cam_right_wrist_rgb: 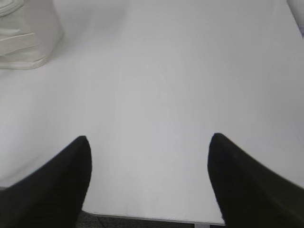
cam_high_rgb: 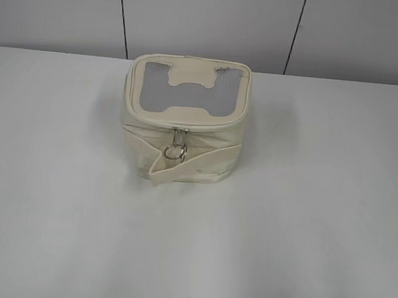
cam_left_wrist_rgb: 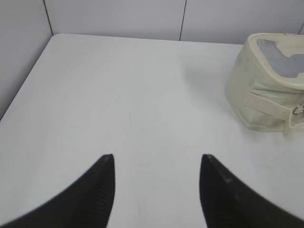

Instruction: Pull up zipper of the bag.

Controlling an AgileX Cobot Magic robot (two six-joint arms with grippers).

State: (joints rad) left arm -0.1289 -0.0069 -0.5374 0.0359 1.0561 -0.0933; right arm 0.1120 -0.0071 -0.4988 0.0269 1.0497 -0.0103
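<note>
The cream boxy bag stands at the middle of the white table, lid with greyish window panels facing up. The zipper runs along the lid rim; its silver pull with a ring hangs at the bag's front, over the cream strap. The bag also shows at the right edge of the left wrist view, ring pull at the far right, and at the top left corner of the right wrist view. My left gripper is open and empty above bare table. My right gripper is open and empty near the table's front edge.
The white table ends at a grey panelled wall behind the bag. In the right wrist view the table's front edge lies just below the fingers. Neither arm shows in the exterior view.
</note>
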